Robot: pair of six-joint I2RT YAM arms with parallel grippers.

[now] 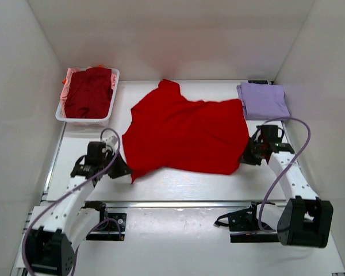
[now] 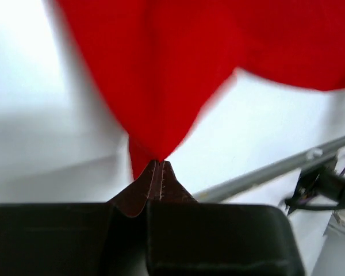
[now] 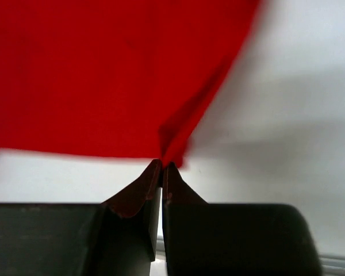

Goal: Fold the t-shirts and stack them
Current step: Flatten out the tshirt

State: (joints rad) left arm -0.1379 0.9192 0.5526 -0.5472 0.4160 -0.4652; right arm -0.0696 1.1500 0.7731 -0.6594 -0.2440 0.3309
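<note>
A bright red t-shirt (image 1: 184, 132) lies spread across the middle of the table. My left gripper (image 1: 125, 169) is shut on its near left corner; the left wrist view shows the red cloth (image 2: 161, 86) pinched at the fingertips (image 2: 157, 164). My right gripper (image 1: 245, 158) is shut on its near right corner; the right wrist view shows the cloth (image 3: 103, 75) held at the fingertips (image 3: 163, 165). A folded pale lavender t-shirt (image 1: 263, 100) lies at the back right. A dark maroon t-shirt (image 1: 89, 92) fills the basket, with pink cloth (image 1: 69, 77) under it.
The white plastic basket (image 1: 107, 114) stands at the back left. A small dark device (image 1: 257, 82) sits behind the lavender shirt. White walls enclose the table on three sides. A metal rail (image 1: 178, 204) runs across the near edge by the arm bases.
</note>
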